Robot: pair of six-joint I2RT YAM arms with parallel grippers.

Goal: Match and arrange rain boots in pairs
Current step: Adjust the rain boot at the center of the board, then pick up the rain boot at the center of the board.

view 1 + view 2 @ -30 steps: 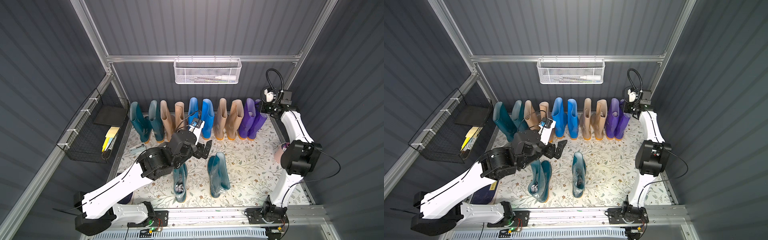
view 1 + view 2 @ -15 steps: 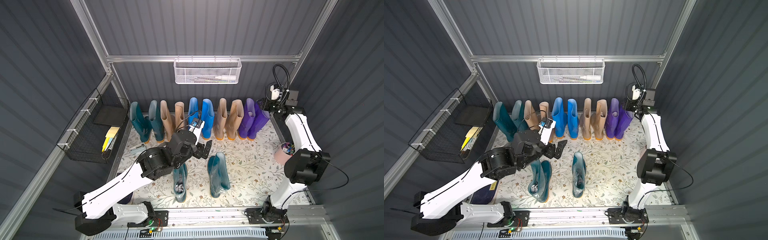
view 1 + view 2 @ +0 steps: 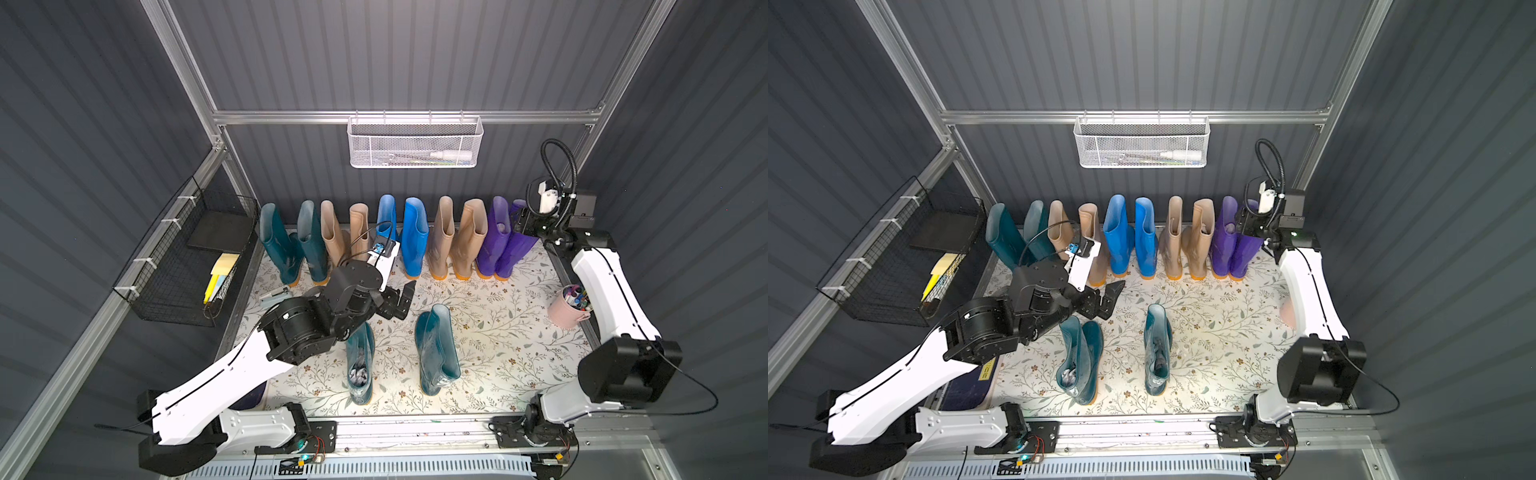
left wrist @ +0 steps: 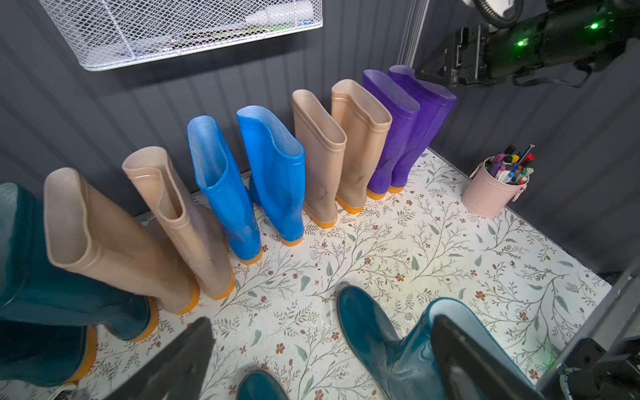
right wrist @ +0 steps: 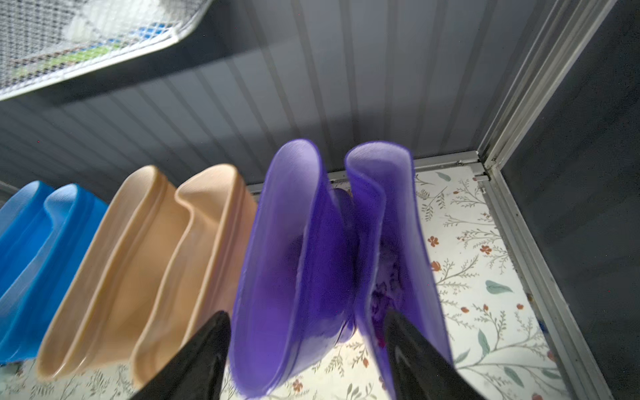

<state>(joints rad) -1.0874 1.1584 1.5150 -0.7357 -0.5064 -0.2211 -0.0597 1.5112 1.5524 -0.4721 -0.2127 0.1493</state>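
Ten rain boots stand in a row along the back wall, left to right: two dark teal, two beige, two bright blue, two beige and two purple. Two more teal boots stand apart on the floral mat. My left gripper hovers open and empty above the mat behind them. My right gripper is open over the purple boots' tops, its fingers either side of the inner one.
A pink cup of pens stands at the mat's right edge beside my right arm. A white mesh basket hangs on the back wall and a black wire basket on the left wall. A small grey tool lies near the teal pair.
My right gripper's jaws have spread wider over the purple boots, and that arm's elbow has swung toward the front. My left arm has shifted slightly to the left.
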